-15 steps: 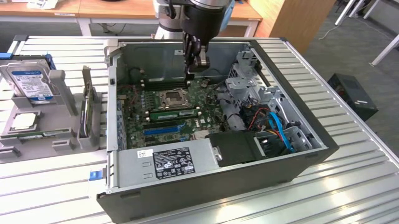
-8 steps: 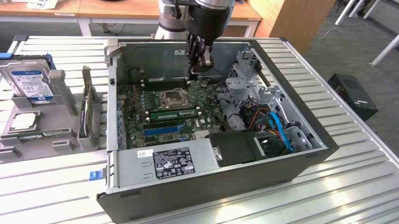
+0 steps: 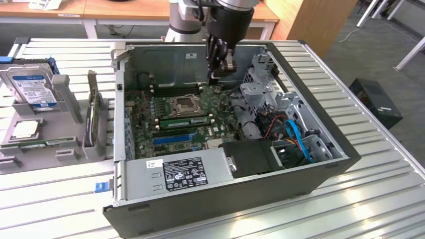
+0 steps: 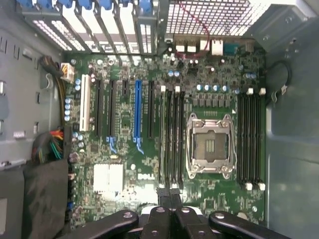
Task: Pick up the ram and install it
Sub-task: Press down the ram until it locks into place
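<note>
Count from the console: one arm [image 3: 180, 20], one gripper [image 3: 221, 74]. One case [image 3: 219, 209] holding one motherboard [image 4: 129, 174], one CPU socket [image 4: 209, 144] and one power supply [image 3: 179, 172]. Two banks of memory slots [image 4: 250, 139], which I make four slots each. One ram [image 3: 186, 120] in the slots. One blue slot [image 4: 138, 112], one white slot [image 4: 84, 109]. Two blue cables [image 3: 295, 137]. Outside the case: one hard drive [image 3: 30, 87], one CPU, one ram, one card [image 3: 96, 117].

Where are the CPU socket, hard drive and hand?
CPU socket [image 4: 210, 146]: wrist view, socket's middle.
Hard drive [image 3: 31, 85]: exterior view, its label.
Hand [image 3: 220, 74]: exterior view, between its fingertips.
</note>
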